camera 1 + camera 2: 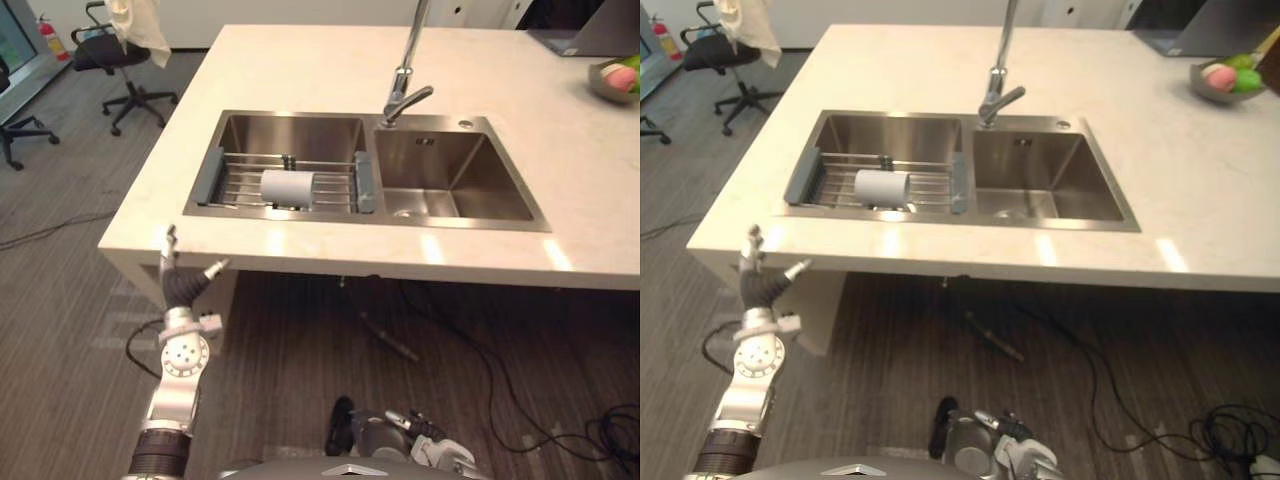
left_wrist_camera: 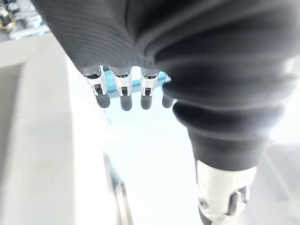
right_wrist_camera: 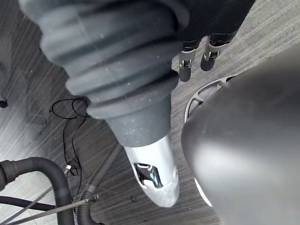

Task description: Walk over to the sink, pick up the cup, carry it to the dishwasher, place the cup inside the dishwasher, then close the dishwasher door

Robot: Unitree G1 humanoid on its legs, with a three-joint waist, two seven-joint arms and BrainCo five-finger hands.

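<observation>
A white cup (image 1: 287,186) lies on its side on a wire drying rack (image 1: 335,190) across the left basin of a steel double sink (image 1: 470,216). The sink is set in a pale counter (image 1: 300,70). My left hand (image 1: 181,286) is raised at the counter's front left corner, open, its fingers (image 2: 122,93) straight and thumb spread, well short of the cup. My right hand (image 1: 1012,440) hangs low by my body near the floor, its fingers (image 3: 185,66) relaxed and holding nothing.
A tall faucet (image 1: 404,95) stands behind the divider between the basins. A bowl of fruit (image 1: 1228,80) and a laptop (image 1: 590,35) sit at the counter's far right. Office chairs (image 1: 125,60) stand at the back left. Cables (image 1: 470,360) trail on the floor under the counter.
</observation>
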